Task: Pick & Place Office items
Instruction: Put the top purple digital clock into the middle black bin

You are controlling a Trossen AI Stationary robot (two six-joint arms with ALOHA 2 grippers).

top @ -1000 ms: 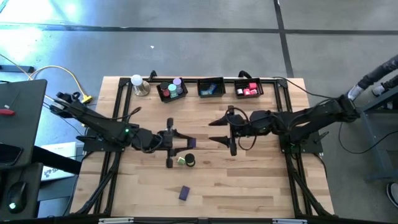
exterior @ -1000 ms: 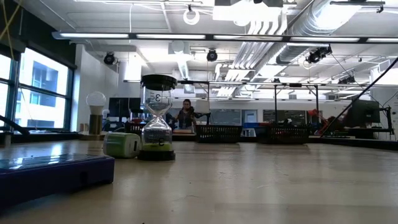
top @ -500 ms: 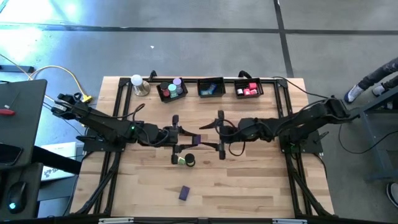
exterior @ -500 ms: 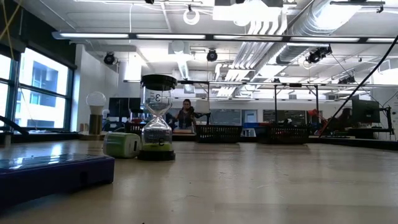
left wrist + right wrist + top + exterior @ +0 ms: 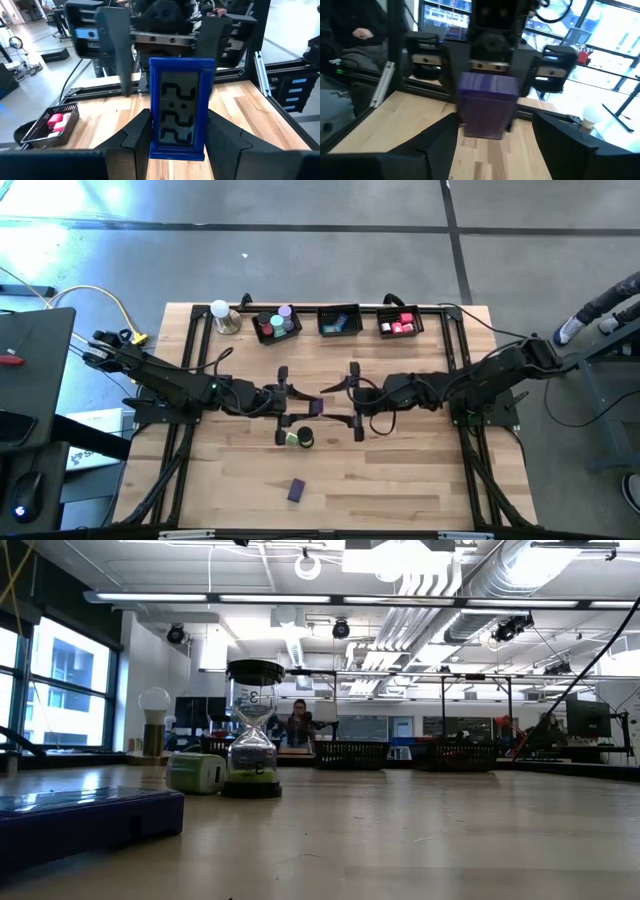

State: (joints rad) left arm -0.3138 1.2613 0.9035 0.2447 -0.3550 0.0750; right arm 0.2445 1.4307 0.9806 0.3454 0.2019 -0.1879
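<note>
A small blue digital clock (image 5: 176, 107) with a grey display hangs above the table's middle (image 5: 316, 406), and my left gripper (image 5: 298, 406) is shut on it. My right gripper (image 5: 338, 402) faces it from the table's right, open. Its two fingers (image 5: 442, 137) stand on either side of the clock's purple-looking back (image 5: 485, 102) without touching. A purple block (image 5: 296, 491) lies flat near the front edge. An hourglass (image 5: 253, 730) stands upright beside a green-white piece (image 5: 196, 772). My left gripper pinches the clock's two narrow sides, low down (image 5: 153, 142), between its two fingers. The fingers come in level from the table's left. The clock stands upright in the hold, display toward the left wrist, lifted clear of the table.
Three black trays stand along the far edge: one with cylinders (image 5: 277, 323), a middle one (image 5: 339, 320), and one with pink and red blocks (image 5: 400, 323). A white ball on a metal base (image 5: 222, 315) is at the far left. A black frame rails the table's sides.
My right gripper has gone toward the table's left edge and a little down, up to the held clock, rolling about its own axis. Its fingers now stand on either side of the clock, and it has stayed open.
</note>
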